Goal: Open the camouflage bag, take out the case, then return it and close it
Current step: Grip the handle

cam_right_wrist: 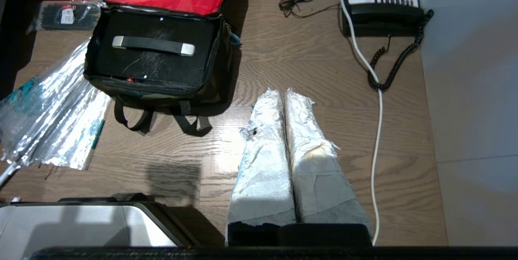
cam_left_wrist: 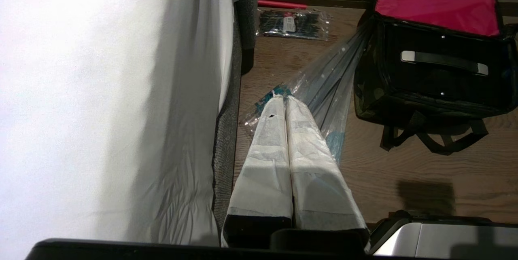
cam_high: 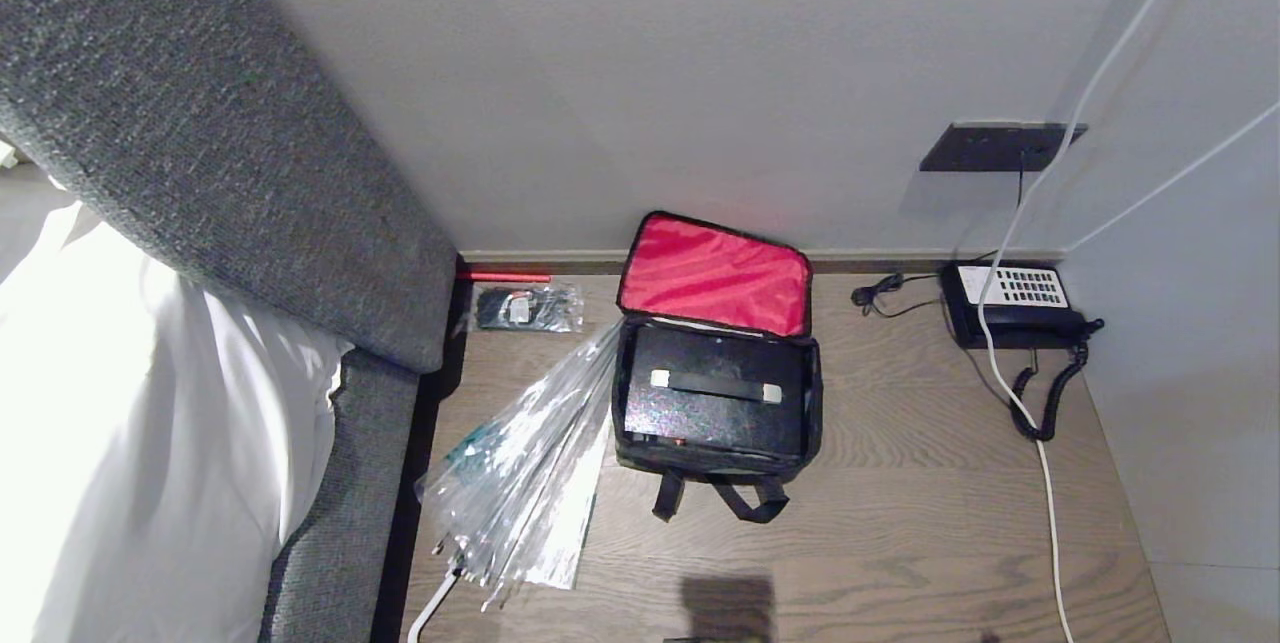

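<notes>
The camouflage bag (cam_high: 640, 448) stands on the wooden floor near the wall, its lid flipped back so the red lining (cam_high: 715, 275) shows. Inside lies the black case (cam_high: 715, 418), flat, with its handle (cam_high: 715, 386) on pale mounts facing up. The left wrist view shows the bag (cam_left_wrist: 366, 98) and the case (cam_left_wrist: 441, 82) too, and so does the right wrist view, with the bag (cam_right_wrist: 162, 92) holding the case (cam_right_wrist: 153, 64). My left gripper (cam_left_wrist: 285, 98) is shut and empty, held above the umbrella, well short of the bag. My right gripper (cam_right_wrist: 283, 91) is shut and empty over bare floor to the bag's right. Neither arm shows in the head view.
A clear plastic umbrella (cam_high: 525, 463) lies against the bag's left side. A grey bed (cam_high: 200, 153) with white bedding fills the left. A black-and-white telephone (cam_high: 1010, 308) and a white cable (cam_high: 1045, 468) lie to the right. A small packet (cam_high: 528, 307) sits by the wall.
</notes>
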Robot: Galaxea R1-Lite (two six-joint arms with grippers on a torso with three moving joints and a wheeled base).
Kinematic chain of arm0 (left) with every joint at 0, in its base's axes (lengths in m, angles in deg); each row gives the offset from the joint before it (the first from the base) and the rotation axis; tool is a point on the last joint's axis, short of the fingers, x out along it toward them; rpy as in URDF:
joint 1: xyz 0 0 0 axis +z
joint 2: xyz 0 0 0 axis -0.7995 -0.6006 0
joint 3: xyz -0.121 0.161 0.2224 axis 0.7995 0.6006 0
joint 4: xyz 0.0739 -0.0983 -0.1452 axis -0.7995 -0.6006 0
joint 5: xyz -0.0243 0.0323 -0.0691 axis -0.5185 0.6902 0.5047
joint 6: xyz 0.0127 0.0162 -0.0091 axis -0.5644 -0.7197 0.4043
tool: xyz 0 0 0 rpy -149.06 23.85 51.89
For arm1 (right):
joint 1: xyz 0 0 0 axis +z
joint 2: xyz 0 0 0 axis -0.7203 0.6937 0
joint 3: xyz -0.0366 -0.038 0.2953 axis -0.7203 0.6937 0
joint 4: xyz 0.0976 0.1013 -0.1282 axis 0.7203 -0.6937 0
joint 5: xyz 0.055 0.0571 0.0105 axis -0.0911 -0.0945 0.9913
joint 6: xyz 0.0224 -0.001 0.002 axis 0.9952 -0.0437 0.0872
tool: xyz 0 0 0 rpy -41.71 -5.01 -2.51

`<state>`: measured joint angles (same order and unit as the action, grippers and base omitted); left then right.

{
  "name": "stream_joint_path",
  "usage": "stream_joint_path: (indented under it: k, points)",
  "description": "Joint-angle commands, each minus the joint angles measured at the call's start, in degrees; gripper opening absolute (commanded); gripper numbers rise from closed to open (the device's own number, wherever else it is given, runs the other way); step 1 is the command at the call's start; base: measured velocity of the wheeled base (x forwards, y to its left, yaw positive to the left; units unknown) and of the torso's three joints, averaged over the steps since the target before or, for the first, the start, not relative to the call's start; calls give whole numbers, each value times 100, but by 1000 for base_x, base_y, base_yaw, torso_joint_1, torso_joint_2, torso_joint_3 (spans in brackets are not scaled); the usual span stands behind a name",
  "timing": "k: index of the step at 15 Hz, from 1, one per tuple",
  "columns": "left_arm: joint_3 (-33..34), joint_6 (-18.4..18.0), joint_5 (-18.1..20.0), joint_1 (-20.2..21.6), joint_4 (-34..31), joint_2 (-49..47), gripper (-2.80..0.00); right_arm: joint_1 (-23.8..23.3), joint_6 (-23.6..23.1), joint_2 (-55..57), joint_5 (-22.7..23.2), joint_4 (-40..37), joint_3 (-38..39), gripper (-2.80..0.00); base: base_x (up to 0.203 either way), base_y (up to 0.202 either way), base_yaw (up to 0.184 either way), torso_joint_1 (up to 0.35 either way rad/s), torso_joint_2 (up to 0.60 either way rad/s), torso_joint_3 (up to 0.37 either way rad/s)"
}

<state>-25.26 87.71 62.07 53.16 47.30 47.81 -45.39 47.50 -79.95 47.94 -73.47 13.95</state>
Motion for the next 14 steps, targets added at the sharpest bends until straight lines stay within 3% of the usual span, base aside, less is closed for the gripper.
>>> stream_joint_path:
  k: [1,14]
  points:
    - [0,7,0,1,0,2,-280,2,-58,-98,5,39,30,-280,0,0,0,0,0,0]
    - [0,3,0,7,0,2,-280,2,-57,-98,-4,47,22,-280,0,0,0,0,0,0]
